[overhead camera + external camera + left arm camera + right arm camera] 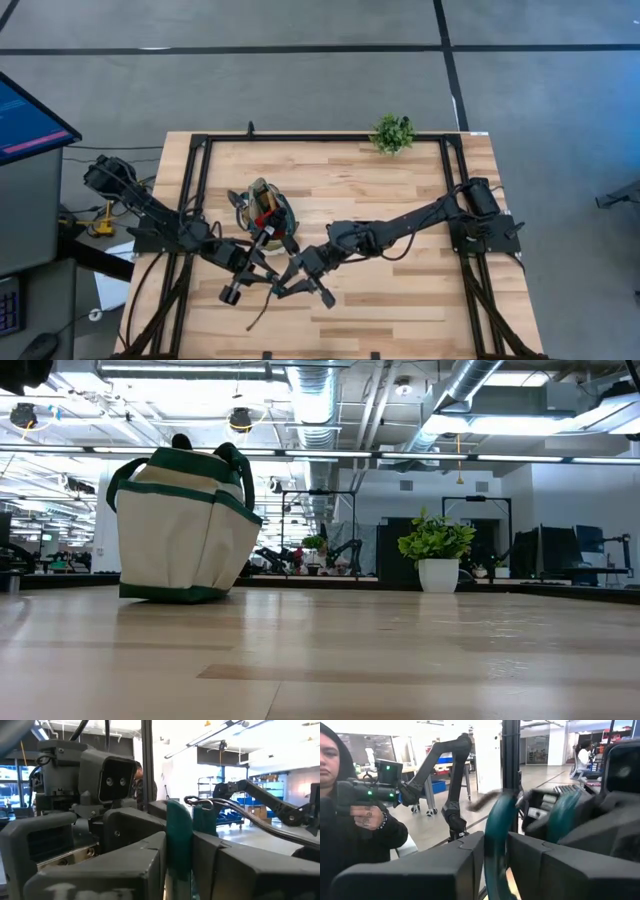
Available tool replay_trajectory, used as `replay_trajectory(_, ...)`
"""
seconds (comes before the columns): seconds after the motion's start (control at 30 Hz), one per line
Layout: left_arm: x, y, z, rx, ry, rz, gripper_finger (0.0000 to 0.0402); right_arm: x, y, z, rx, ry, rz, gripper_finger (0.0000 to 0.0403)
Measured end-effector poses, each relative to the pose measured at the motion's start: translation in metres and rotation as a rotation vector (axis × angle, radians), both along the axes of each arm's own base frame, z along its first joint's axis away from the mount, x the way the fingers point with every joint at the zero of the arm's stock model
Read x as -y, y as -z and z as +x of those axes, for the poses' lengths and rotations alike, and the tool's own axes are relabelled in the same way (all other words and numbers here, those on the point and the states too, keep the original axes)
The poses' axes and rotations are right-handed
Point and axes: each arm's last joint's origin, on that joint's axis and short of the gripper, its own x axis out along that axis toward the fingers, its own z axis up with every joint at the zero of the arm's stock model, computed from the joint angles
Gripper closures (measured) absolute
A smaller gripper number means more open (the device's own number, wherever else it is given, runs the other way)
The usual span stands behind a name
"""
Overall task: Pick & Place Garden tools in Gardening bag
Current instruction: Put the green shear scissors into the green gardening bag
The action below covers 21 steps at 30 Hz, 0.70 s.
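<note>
Both arms meet just in front of the bag (268, 212), each set of jaws pinching a green shears (179, 840) handle.

The bench (400, 200) is pale blond wood in long planks, some strips a shade darker, with a black frame round its edge. The gardening bag (180, 530) is cream-tan canvas with dark green trim along the pocket tops, the base and the loop handles; from above a patch of red and black shows inside it. The small plant (436, 538) is bright leafy green in a plain white pot. Both arms are black, as are the left claw (268, 268) and the right claw (290, 285). Between each claw's dark fingers sits a teal-green handle (495, 845). The floor is grey with dark lines. A person (350, 820) wears black.
</note>
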Motion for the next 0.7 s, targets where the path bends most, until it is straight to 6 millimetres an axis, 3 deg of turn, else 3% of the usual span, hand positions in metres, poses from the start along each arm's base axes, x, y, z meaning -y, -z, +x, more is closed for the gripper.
replay_trajectory(0.1,0.000,0.001,0.000,-0.011,0.001,0.007,0.0365,0.000,-0.001,0.000,0.004,0.000,0.003,0.0322)
replay_trajectory(0.43,0.000,0.001,0.000,-0.002,0.003,0.007,0.0370,0.002,-0.005,-0.003,-0.043,-0.022,0.035,0.0343)
replay_trajectory(0.7,-0.001,0.000,0.000,-0.001,-0.024,0.000,0.0371,0.011,-0.033,-0.026,-0.151,-0.066,-0.024,0.0344)
